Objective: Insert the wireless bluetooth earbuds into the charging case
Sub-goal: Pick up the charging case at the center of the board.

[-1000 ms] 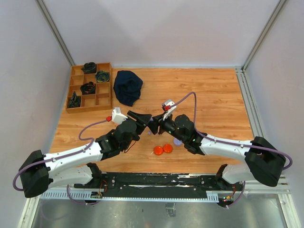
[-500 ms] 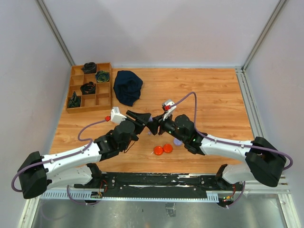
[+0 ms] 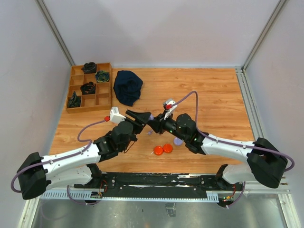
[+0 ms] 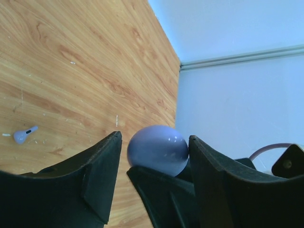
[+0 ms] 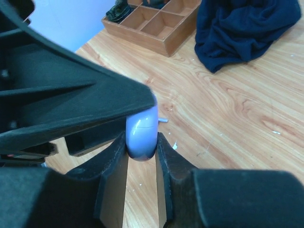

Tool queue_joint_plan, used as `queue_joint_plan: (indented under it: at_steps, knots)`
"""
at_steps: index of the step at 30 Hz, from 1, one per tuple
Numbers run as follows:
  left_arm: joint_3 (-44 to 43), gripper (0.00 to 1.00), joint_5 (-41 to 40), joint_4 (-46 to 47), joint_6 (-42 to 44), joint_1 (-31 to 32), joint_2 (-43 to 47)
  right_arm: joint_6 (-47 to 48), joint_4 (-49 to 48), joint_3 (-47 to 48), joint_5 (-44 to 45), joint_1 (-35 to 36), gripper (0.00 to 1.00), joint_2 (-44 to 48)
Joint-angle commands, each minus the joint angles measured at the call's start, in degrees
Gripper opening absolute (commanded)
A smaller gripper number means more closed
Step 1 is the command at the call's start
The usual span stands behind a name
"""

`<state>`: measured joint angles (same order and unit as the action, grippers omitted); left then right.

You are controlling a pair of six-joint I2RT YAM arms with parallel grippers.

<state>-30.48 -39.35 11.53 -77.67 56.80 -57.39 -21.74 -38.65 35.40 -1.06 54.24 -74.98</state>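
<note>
My right gripper (image 5: 141,137) is shut on the rounded lavender charging case (image 5: 141,127) and holds it above the table. The case looks closed, with a thin seam showing. My left gripper (image 4: 154,136) is open around the same case (image 4: 157,149). Its right jaw touches the case and its left jaw stands apart. From above, both grippers meet mid-table around the case (image 3: 150,117). One lavender earbud (image 4: 23,135) lies on the wood below, also seen from above (image 3: 150,133). No orange-red earbud shows.
Two orange discs (image 3: 162,149) and a lavender disc (image 3: 177,141) lie near the right arm. A dark blue cloth (image 3: 128,87) and a wooden compartment tray (image 3: 105,95) with black items sit at the far left.
Both grippers have barely shifted, staying together around the case. The right gripper has closed on the case.
</note>
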Motion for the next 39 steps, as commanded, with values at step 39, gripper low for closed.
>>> queue_joint_plan:
  at_steps: [39]
  knots:
    - [-3.6, 0.97, 56.2, 14.0, 69.9, -9.0, 12.6, 16.8, 14.2, -1.9, -46.6, -20.8, 0.01, 28.1]
